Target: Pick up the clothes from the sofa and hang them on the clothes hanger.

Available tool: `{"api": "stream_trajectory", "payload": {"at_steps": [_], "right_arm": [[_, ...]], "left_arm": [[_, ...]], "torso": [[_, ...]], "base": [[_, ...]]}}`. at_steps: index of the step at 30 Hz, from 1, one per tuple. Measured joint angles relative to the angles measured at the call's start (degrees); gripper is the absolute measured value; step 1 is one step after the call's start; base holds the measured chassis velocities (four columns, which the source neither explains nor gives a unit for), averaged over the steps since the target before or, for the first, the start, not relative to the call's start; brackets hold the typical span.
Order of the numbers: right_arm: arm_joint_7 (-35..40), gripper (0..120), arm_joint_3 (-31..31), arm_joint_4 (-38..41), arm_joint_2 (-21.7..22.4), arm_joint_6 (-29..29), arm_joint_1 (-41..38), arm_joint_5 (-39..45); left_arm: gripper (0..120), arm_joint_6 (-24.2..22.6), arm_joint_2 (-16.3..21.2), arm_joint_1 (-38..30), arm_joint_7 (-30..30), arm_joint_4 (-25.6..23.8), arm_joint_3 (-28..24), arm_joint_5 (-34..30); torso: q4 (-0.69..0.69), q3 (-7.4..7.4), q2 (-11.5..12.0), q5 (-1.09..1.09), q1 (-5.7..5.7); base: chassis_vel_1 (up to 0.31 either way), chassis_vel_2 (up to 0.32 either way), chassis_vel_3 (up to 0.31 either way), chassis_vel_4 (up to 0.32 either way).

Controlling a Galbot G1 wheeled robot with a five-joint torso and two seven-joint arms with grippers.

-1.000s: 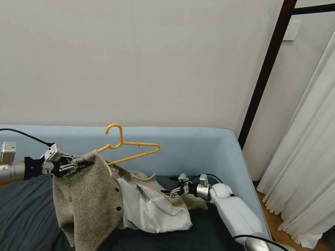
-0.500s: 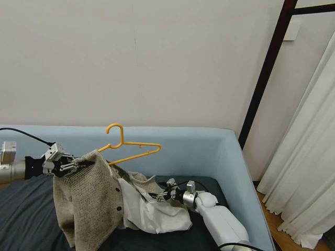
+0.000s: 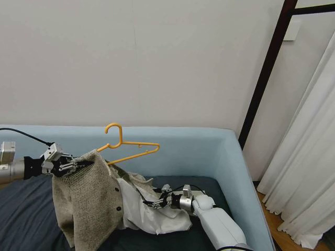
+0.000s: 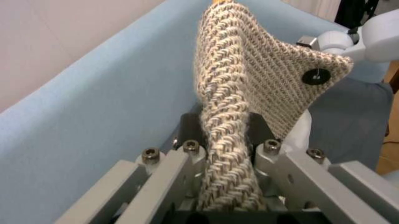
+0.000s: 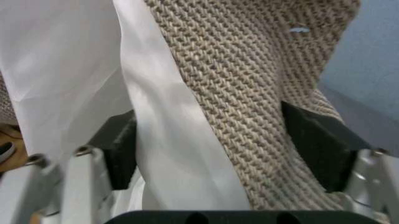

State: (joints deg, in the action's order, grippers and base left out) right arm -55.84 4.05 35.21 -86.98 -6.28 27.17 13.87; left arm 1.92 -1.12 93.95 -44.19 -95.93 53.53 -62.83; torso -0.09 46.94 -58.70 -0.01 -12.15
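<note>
Knitted cardigan (image 3: pixel 86 204) hangs clamped in the left gripper (image 3: pixel 84 164), beside the orange hanger (image 3: pixel 131 146). Right gripper (image 3: pixel 151 203) has slid across the sofa (image 3: pixel 199 146) to it; knit and white lining (image 5: pixel 74 70) sit between its parted jaws, likely pre-grasp.

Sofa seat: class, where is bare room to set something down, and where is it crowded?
Bare dark seat lies under the left claw, left of the hanging cardigan. A smaller patch borders the sofa's side wall, beyond the right claw. The middle is crowded: cardigan, hanger, right claw.
</note>
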Motion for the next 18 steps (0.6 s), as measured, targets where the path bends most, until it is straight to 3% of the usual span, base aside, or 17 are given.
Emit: {"api": "stream_trajectory", "payload": {"at_steps": [11,13,16,18], "right_arm": [[-0.2,34,0.5,3.5,2.6,0.0,0.6,3.9],[-0.3,33,0.5,3.9,2.8,0.2,0.6,4.4],[-1.3,16,0.2,9.0,4.9,2.2,1.2,9.2],[-1.3,13,0.1,10.6,5.8,3.0,1.3,10.7]], "left_arm": [[8,0.3,-0.2,-0.1,0.2,0.0,0.0,0.3],[8,0.3,-0.2,-0.1,0.2,0.0,0.0,0.3],[8,0.9,-0.5,-0.2,0.1,0.1,0.0,0.3],[8,1.3,-0.9,-0.2,0.0,0.1,0.0,0.3]], "torso": [[0.0,0.0,0.0,0.02,0.0],[0.0,0.0,0.0,0.02,0.0],[0.0,0.0,0.0,0.02,0.0],[0.0,0.0,0.0,0.02,0.0]], "base": [[0.0,0.0,0.0,0.0],[0.0,0.0,0.0,0.0],[0.0,0.0,0.0,0.0],[0.0,0.0,0.0,0.0]]}}
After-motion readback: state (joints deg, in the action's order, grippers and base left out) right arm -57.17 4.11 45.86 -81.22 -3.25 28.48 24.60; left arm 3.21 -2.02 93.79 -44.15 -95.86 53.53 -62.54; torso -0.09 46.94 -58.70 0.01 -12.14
